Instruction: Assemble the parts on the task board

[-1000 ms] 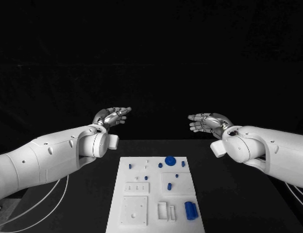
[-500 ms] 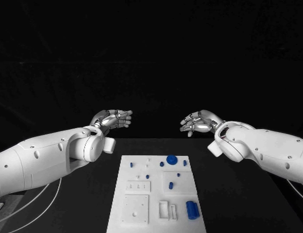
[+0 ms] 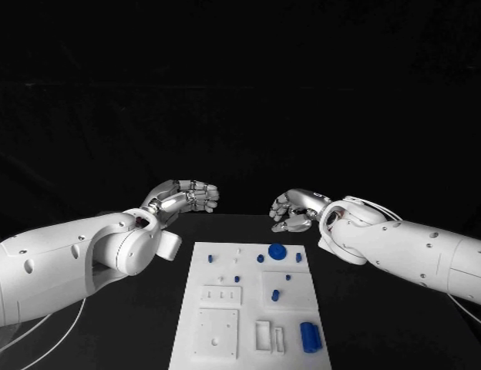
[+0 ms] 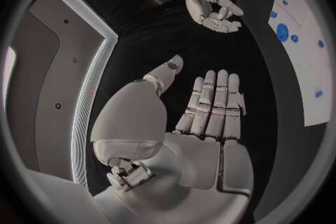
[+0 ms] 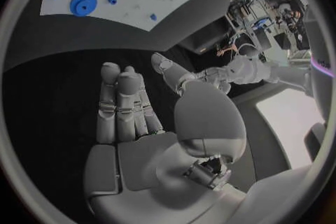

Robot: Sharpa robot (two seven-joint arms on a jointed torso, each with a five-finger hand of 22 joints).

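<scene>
Above the white task board (image 3: 246, 304) on the black bench (image 3: 385, 308): both hands poised.
Left robot hand (image 3: 185, 196) and right robot hand (image 3: 293, 210) hover empty, fingers partly curled, probably readying for the small blue parts (image 3: 276, 250).

A black bench (image 3: 368, 308) carries the white task board (image 3: 220, 266), which lies flat at its middle, running lengthwise away from the robot, with bare dark surface showing along both long sides.
</scene>
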